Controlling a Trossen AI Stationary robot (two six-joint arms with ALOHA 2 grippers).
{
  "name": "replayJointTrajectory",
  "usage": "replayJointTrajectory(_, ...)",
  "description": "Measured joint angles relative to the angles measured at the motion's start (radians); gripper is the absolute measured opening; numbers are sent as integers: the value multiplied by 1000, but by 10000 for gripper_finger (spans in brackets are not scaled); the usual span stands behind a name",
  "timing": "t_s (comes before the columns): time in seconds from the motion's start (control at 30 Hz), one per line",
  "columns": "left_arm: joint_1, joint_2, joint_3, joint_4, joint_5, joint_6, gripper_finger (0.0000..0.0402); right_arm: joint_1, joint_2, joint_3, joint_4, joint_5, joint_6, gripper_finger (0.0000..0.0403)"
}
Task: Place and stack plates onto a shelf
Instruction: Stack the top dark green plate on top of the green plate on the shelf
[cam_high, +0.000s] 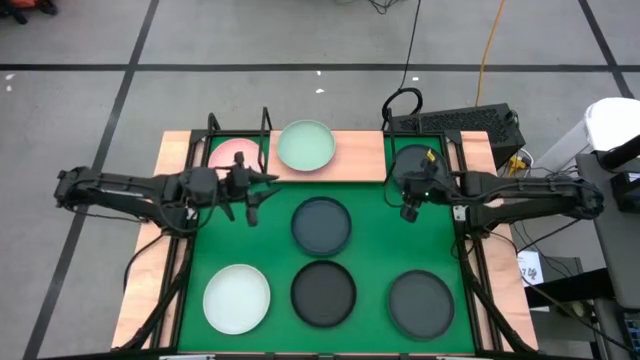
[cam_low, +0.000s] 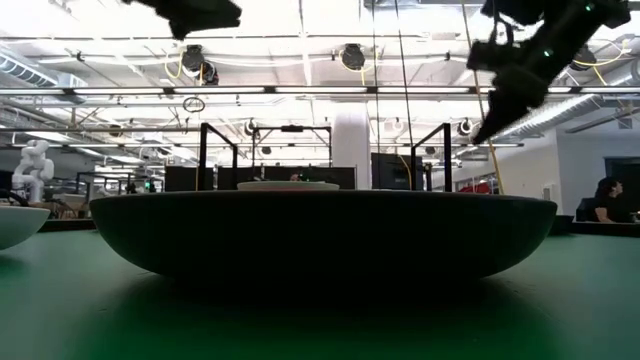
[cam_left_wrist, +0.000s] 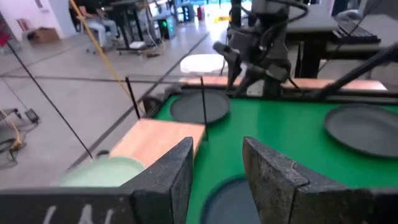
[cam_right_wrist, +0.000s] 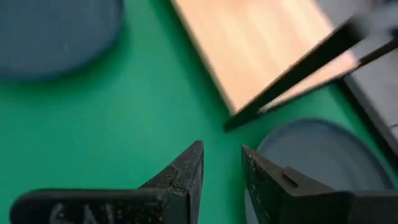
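Observation:
In the high view the wooden shelf (cam_high: 360, 158) runs along the table's far edge. A mint plate (cam_high: 305, 146) lies flat on it, and a pink plate lies by its left uprights. A dark plate (cam_high: 415, 160) lies by the shelf's right uprights. On the green mat lie a blue-grey plate (cam_high: 322, 225), a white plate (cam_high: 237, 298), a black plate (cam_high: 323, 293) and a dark grey plate (cam_high: 421, 303). My left gripper (cam_high: 262, 196) hovers open near the pink plate, holding nothing (cam_left_wrist: 217, 146). My right gripper (cam_high: 408, 210) hangs open and empty (cam_right_wrist: 222, 149) beside the dark plate (cam_right_wrist: 323, 155).
Thin black wire uprights (cam_high: 267, 130) stand at the shelf's ends, and one crosses the right wrist view (cam_right_wrist: 298, 68). A black box and cables lie beyond the far edge. In the low view a dark plate (cam_low: 320, 235) fills the foreground. Bare green mat (cam_high: 385, 240) lies between the plates.

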Motion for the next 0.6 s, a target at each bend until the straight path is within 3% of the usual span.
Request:
replayJointTrajectory(0.2,-16,-50,-76,72,1,-50,145,-23,4,-92,75,-65,-8,97)
replayJointTrajectory(0.6,-55,-43,-83,87,4,-21,145,-147,52,-247,203,-56,17,117)
